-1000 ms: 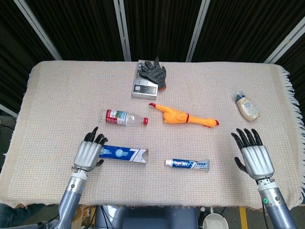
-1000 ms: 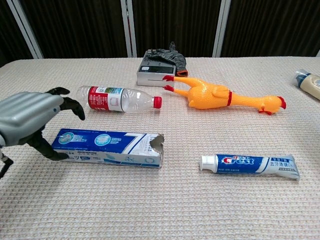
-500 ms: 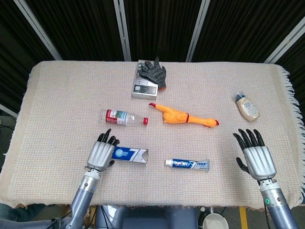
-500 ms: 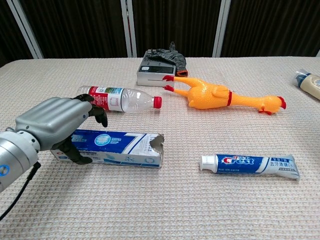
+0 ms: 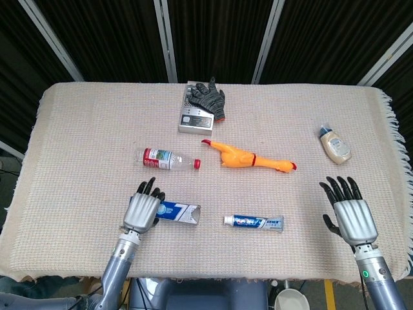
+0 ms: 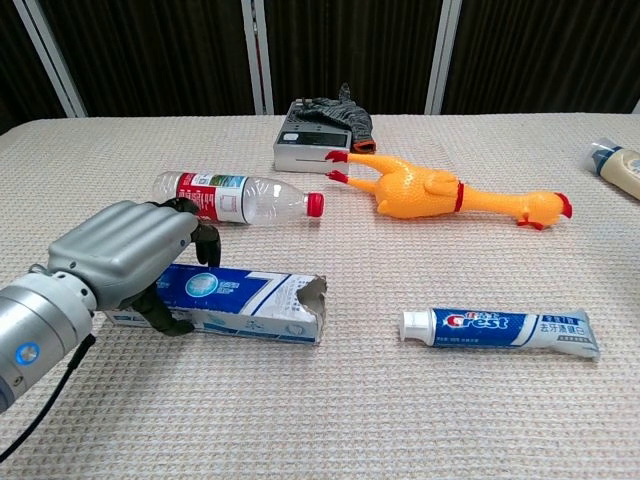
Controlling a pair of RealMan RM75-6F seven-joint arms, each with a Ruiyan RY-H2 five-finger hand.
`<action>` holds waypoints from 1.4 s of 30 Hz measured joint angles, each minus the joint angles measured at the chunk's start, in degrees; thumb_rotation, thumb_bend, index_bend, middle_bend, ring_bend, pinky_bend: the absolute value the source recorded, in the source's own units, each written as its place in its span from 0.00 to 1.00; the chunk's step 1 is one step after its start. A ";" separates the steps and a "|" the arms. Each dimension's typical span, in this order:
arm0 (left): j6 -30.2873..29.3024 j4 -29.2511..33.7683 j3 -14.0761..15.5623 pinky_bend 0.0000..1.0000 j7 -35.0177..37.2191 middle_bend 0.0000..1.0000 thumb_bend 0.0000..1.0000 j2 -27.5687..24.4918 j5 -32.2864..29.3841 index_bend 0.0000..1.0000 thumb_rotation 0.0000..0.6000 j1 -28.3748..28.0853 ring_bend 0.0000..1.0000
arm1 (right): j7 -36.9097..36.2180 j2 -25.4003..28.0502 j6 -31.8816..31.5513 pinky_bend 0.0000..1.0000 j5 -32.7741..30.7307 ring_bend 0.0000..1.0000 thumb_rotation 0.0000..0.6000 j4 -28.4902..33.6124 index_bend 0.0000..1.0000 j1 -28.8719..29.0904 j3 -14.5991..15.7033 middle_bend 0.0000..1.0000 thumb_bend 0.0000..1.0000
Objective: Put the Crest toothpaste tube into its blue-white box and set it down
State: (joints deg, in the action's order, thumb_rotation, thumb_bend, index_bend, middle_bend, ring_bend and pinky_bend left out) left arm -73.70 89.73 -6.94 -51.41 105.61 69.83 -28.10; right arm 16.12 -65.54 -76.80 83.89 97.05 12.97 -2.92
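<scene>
Head view: left hand [image 5: 142,211] lies over the closed end of the blue-white box [image 5: 182,212], fingers curled around it; the Crest tube [image 5: 253,223] lies flat just beside the box's torn open end, not touching. Right hand [image 5: 349,213] hovers well apart, fingers spread, empty. Chest view: the left hand's fingers [image 6: 205,243] wrap the box top, thumb against its near side — a grasp, judged barely seated. Step: securing the box. Next: lift it, then bring the right hand to the tube.
</scene>
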 measured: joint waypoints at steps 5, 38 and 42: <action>-0.59 -0.47 0.20 0.18 -0.84 0.38 0.25 0.27 -0.57 0.43 1.00 0.05 0.12 | 0.14 -0.29 -0.02 0.00 0.18 0.07 1.00 -0.20 0.16 -0.04 0.05 0.13 0.34; -5.48 -0.14 0.16 0.20 2.12 0.48 0.32 -1.94 2.95 0.46 1.00 1.82 0.25 | 1.50 -0.95 -0.88 0.00 -0.12 0.07 1.00 -0.44 0.19 -0.47 -0.45 0.21 0.35; -6.30 2.18 -0.58 0.20 2.78 0.48 0.32 -3.46 3.75 0.46 1.00 1.90 0.25 | 1.75 -1.34 -0.66 0.00 -0.08 0.07 1.00 -0.41 0.20 -0.25 -0.55 0.22 0.35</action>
State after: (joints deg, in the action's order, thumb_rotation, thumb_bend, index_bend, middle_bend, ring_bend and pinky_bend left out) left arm -80.00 91.91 -7.52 -48.63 102.16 73.57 -26.20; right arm 17.88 -66.89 -77.46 83.81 96.64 12.72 -3.47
